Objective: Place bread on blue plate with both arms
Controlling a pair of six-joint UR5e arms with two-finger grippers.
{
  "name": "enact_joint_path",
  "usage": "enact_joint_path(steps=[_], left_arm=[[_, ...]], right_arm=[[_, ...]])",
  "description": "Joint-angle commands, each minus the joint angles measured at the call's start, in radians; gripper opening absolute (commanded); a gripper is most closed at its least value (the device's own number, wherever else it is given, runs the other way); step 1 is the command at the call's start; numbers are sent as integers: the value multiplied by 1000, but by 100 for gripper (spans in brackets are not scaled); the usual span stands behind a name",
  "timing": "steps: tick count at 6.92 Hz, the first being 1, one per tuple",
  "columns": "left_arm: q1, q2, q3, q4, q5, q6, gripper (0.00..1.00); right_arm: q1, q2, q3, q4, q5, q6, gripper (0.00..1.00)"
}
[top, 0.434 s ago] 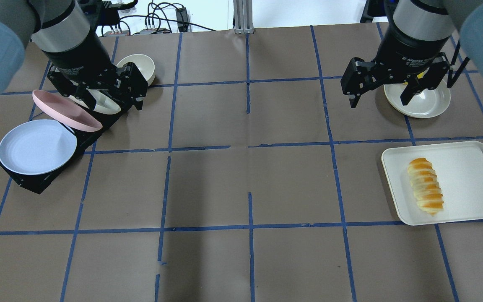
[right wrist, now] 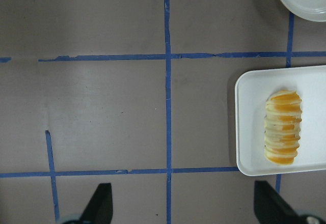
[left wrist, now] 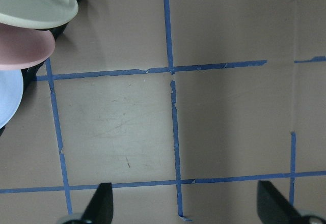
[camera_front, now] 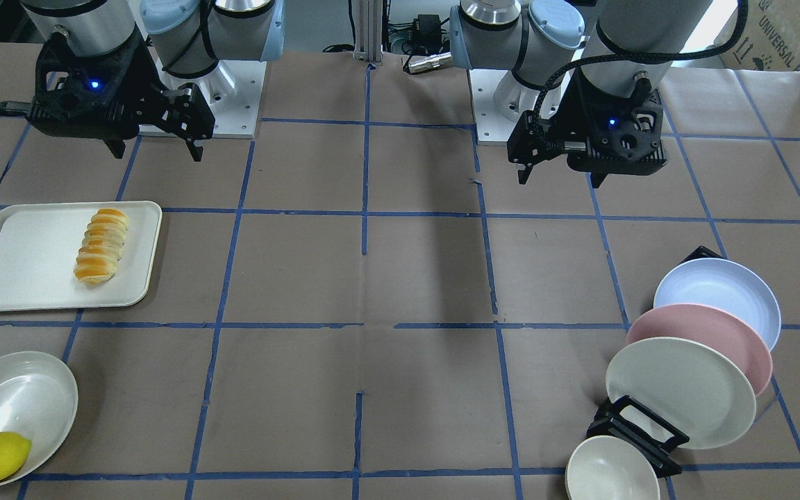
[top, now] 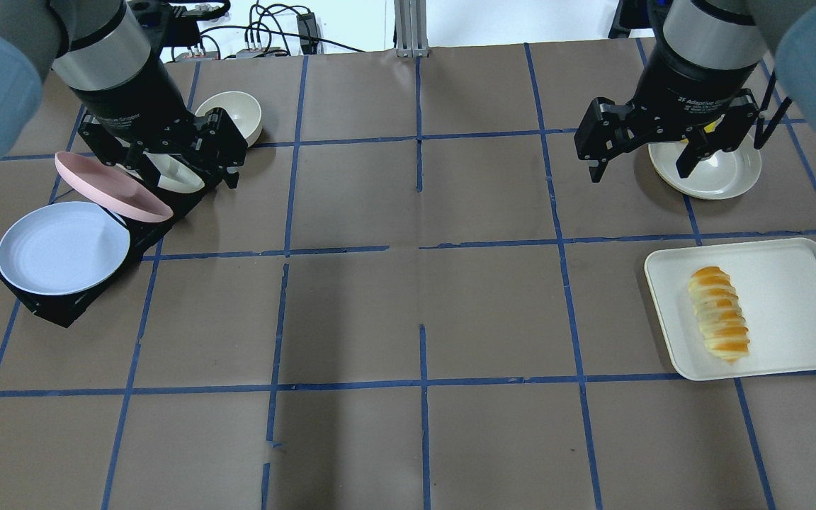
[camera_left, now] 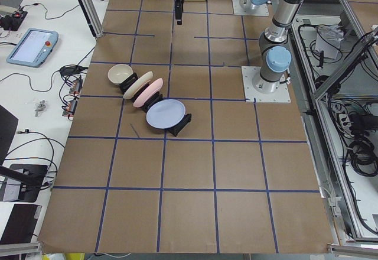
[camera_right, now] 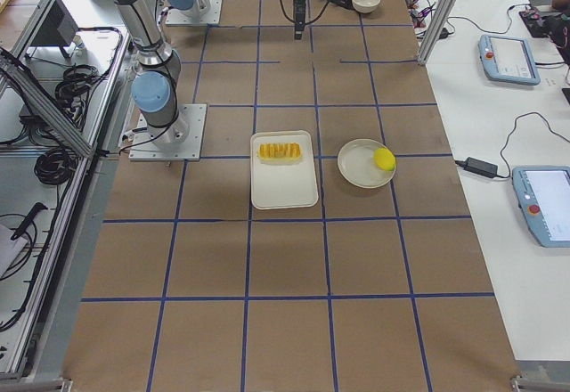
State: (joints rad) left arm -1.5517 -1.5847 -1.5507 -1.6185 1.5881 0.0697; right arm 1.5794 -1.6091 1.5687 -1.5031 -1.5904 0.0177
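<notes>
Bread (top: 718,314) lies flat on white tray (top: 790,297), open to a top grasp | blue plate (top: 62,247) leans in black rack (top: 61,308), well apart, likely why two arms | left end effector (camera_front: 558,179) and right end effector (top: 639,175) spread wide, empty | brown tabletop (top: 415,319), blue tape grid

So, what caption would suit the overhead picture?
Left gripper and right gripper open; bread on tray, blue plate in rack.

Seen from overhead, the left gripper (top: 181,168) hides most of the white plate (top: 185,184) in the rack (top: 61,308). The left wrist view's edge cuts the blue plate (left wrist: 7,99) at the rack's end.
</notes>
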Motion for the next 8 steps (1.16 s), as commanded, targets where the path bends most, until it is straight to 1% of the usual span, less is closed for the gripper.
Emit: enact_joint_path(steps=[1,3,4,5,6,7,8], left_arm=[[173,-1,-17,-3,1,220,100],[400,-44,-2,-9,1,489,100],[503,-66,15,-11,3,621,100],[594,-96,18,-1,-3,709,100],[667,-144,40,8,-8,802,100],[720,-217,87,23,-11,873,100],[738,-309,151,26,-26,909,100]], right_arm=[[1,0,-6,0,0,13,100],[-4,3,-19,52,0,16,100],[-10,12,-9,40,3,22,100],[-42,26,10,11,16,-10,95],[-102,63,43,-90,17,-95,93],[-186,63,101,-136,18,-236,90],[-262,60,181,-232,15,-363,86]])
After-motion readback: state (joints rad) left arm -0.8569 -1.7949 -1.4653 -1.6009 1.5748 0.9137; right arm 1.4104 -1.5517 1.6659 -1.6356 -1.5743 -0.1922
